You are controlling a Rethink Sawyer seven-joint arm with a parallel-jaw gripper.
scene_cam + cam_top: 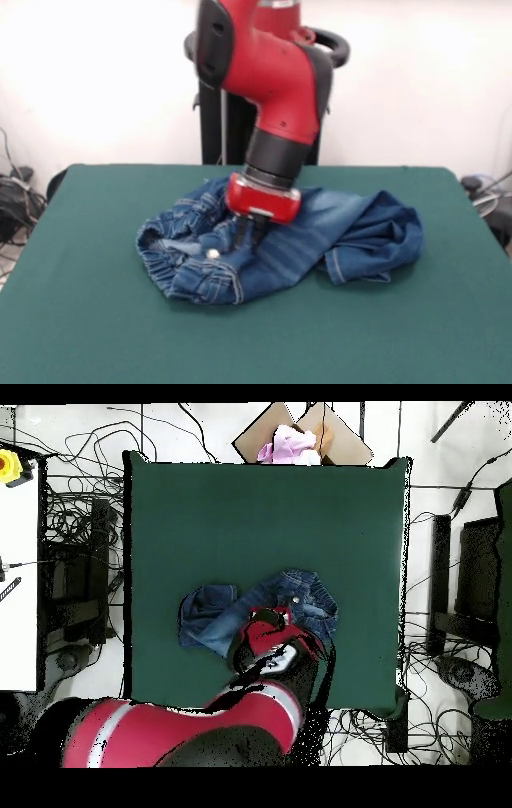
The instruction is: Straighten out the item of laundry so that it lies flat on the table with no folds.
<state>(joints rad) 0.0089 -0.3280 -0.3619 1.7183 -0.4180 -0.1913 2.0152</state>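
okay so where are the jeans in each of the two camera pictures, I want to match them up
Front view: the jeans lie crumpled at the middle of the green table, waistband toward the picture's left, under the red arm's claw.
Overhead view: the jeans sit at centre, just above the arm.
Shared landmark: the claw coming down onto the denim.

The red and black arm [268, 72] descends from the frame's top centre, its wrist tilted slightly; the pincer [248, 230] points down at a slant at mid-frame.
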